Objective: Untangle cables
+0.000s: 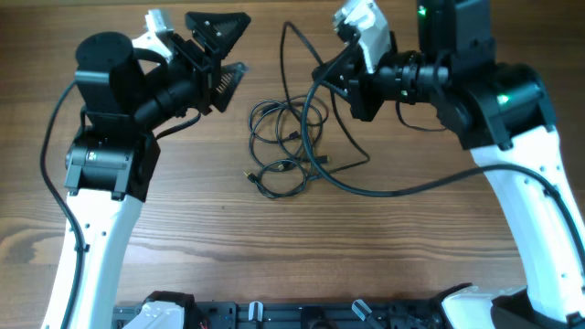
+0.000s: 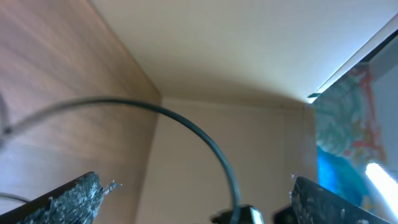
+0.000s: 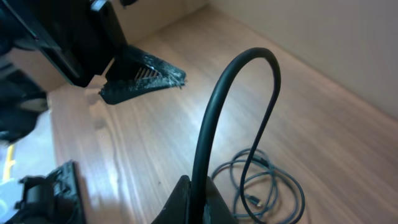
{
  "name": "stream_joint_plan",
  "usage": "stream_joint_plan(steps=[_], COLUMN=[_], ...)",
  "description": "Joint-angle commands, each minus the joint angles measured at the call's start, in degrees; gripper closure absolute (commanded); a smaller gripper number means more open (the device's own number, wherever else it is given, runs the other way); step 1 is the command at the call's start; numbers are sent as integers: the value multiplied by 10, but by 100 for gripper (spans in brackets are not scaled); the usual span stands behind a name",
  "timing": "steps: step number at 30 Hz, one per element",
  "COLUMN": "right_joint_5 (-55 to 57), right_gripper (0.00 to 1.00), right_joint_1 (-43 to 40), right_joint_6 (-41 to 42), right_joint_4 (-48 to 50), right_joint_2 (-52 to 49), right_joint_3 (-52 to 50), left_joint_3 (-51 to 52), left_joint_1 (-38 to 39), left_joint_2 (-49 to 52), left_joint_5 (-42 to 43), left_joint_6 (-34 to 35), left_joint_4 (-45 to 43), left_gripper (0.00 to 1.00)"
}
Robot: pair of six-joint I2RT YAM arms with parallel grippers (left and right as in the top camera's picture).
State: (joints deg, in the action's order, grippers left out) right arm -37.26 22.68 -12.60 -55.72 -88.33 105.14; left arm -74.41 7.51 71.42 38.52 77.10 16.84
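Observation:
The cables (image 1: 286,146) lie as a loose tangle of thin black loops mid-table, small plug ends showing at the lower left of the pile. My right gripper (image 1: 322,75) hovers well above and right of the pile, shut on one black cable. In the right wrist view that cable (image 3: 214,112) rises from the closed fingers of the right gripper (image 3: 198,186), arches over and drops to the coiled cables (image 3: 264,183). My left gripper (image 1: 233,47) hangs open left of the pile, nothing between its fingers. In the left wrist view the left gripper (image 2: 202,190) faces the held cable.
A thicker black wire (image 1: 393,189) runs from the right wrist across the table to the right arm. The held cable (image 2: 205,140) curves through the left wrist view. The left gripper's finger (image 3: 143,78) shows in the right wrist view, beyond the held cable.

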Motion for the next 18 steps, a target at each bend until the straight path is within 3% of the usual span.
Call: stream_joint_plan(steps=[1, 5, 7, 9, 11, 13, 18], right_joint_5=[-44, -44, -33, 15, 40, 40, 107], right_gripper=[96, 96, 95, 95, 96, 96, 96], right_joint_1=[0, 14, 39, 66, 91, 113, 119], right_joint_6=[-26, -25, -24, 0, 25, 30, 54], right_joint_4=[-8, -2, 17, 39, 62, 77, 77], right_joint_2=[-21, -28, -28, -28, -28, -28, -28], right_joint_3=[2, 2, 2, 2, 2, 2, 2], left_joint_3=[-3, -3, -3, -3, -3, -3, -3], left_joint_1=[18, 27, 28, 28, 28, 28, 28], left_joint_2=[0, 0, 0, 0, 6, 9, 9], left_joint_5=[20, 19, 19, 19, 20, 20, 20], left_joint_6=[147, 239, 276, 282, 282, 282, 282], left_joint_4=[-24, -38, -35, -23, -20, -16, -16], left_gripper=[0, 2, 14, 20, 36, 46, 48])
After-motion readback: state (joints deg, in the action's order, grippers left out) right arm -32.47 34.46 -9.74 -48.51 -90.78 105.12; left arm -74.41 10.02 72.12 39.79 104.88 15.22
